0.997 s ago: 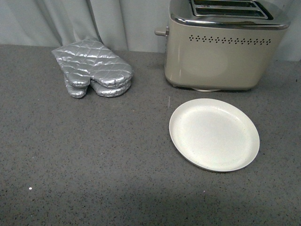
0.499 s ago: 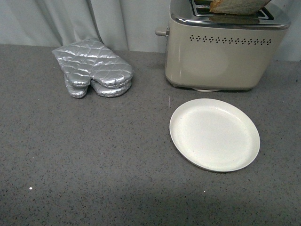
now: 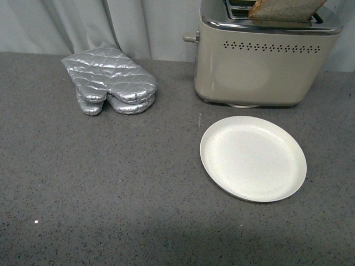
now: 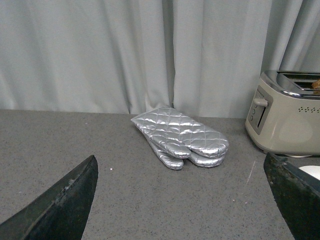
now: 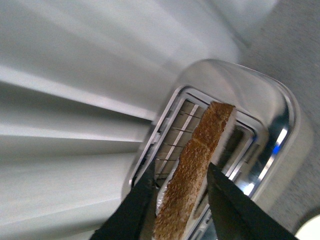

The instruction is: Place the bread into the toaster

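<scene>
The beige toaster point(image 3: 260, 61) with a chrome top stands at the back right of the counter. The bread point(image 3: 285, 8) hangs tilted just over its slots at the top edge of the front view. In the right wrist view my right gripper point(image 5: 182, 192) is shut on the bread point(image 5: 192, 170), edge-on above the toaster's slots point(image 5: 235, 145). The right gripper itself is out of the front view. My left gripper point(image 4: 182, 200) is open and empty, low over the counter, facing the mitt and curtain.
A silver quilted oven mitt point(image 3: 111, 80) lies at the back left, also in the left wrist view point(image 4: 180, 135). An empty white plate point(image 3: 252, 158) sits in front of the toaster. A grey curtain point(image 3: 138, 25) hangs behind the counter.
The bread came into view over the toaster from above and has dropped slightly closer to the slots. The mitt, plate and toaster have not moved.
</scene>
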`<state>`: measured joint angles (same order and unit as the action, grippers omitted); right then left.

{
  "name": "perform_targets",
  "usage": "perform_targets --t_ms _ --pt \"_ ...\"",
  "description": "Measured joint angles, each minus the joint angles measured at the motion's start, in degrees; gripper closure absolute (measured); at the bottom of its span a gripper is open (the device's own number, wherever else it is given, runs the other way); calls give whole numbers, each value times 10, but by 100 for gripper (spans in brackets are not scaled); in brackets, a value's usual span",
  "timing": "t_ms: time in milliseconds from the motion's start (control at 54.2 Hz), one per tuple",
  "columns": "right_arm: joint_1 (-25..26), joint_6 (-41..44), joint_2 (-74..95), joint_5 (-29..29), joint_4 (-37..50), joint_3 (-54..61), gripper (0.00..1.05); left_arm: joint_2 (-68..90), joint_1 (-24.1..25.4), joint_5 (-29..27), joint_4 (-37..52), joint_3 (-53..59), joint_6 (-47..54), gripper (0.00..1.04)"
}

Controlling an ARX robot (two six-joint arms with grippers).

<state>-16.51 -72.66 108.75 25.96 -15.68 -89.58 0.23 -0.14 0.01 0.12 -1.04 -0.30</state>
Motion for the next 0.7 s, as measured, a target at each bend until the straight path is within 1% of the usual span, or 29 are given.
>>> perform_targets --t_ms 74,92,185,222,277,314,332,369,388,443,517,536,572,628,702 --pt "-4 59 -3 10 48 5 64 0 0 0 0 0 0 7" --pt "-6 94 -9 19 75 15 58 0 0 0 0 0 0 7" --pt "-15 213 -35 40 176 62 42 0 0 0 0 0 0 7" --pt "-19 276 -54 39 240 93 34 0 0 0 0 0 0 7" --pt "-21 339 -72 31 288 120 26 0 0 0 0 0 0 7" --pt "-23 395 -91 23 332 148 19 0 0 0 0 0 0 7" --pt "-24 402 -96 23 342 155 17 0 0 0 0 0 0 7" --pt "-26 442 -112 23 373 179 12 0 0 0 0 0 0 7" --pt "-27 480 -127 24 402 205 8 0 0 0 0 0 0 7" --pt "-26 571 -163 26 477 273 10 0 0 0 0 0 0 7" --pt "-16 682 -204 21 588 371 10 0 0 0 0 0 0 7" --pt "-14 688 -208 20 598 381 10 0 0 0 0 0 0 7" --pt "-7 730 -223 11 633 418 10 0 0 0 0 0 0 7" --pt "2 780 -246 2 662 462 10 0 0 0 0 0 0 7" --pt "15 819 -278 -12 676 511 10 0 0 0 0 0 0 7"
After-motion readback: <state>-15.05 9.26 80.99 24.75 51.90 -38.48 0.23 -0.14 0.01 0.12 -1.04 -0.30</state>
